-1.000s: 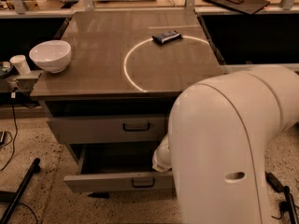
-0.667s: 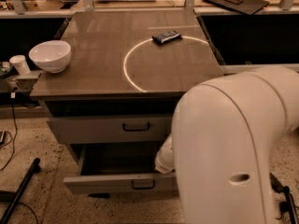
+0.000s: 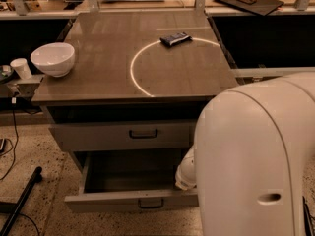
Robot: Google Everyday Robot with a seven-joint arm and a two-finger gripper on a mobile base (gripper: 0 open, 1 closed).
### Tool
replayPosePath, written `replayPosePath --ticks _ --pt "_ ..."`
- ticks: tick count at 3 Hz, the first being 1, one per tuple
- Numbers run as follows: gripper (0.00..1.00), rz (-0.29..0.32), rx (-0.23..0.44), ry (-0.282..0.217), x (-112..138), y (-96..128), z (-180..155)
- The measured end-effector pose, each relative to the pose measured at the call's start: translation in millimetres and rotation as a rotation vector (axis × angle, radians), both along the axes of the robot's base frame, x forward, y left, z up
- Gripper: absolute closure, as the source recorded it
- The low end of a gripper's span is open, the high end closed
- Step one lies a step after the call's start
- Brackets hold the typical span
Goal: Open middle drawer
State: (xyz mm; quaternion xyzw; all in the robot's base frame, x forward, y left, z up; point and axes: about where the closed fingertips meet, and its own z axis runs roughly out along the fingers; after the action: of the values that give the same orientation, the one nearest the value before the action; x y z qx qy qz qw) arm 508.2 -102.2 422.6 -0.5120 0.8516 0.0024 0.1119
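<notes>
- The middle drawer (image 3: 130,200) is seen pulled out at lower centre, its front edge well forward of the closed upper drawer (image 3: 113,136).
- The gripper (image 3: 185,175) is glimpsed as a pale rounded part at the open drawer's right end, mostly hidden by the arm (image 3: 251,166); its grip cannot be told.
- Speckled floor (image 3: 49,166) is seen beyond the drawer's left edge.

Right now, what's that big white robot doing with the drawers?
The robot's white arm reaches down by the right end of the middle drawer, which is pulled out and looks empty where it shows. Its tool is mostly hidden behind the arm, so I can't see it well. The drawer above is shut. On top sit a white bowl and a dark packet.
</notes>
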Motion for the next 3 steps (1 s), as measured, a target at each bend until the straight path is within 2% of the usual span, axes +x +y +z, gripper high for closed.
replayPosePath --ticks 1,2,3 --pt "1.00 0.010 0.010 0.000 -19 -10 11" --pt "1.00 0.031 0.049 -0.012 -42 -14 35" --pt "1.00 0.051 0.162 0.015 -64 11 56"
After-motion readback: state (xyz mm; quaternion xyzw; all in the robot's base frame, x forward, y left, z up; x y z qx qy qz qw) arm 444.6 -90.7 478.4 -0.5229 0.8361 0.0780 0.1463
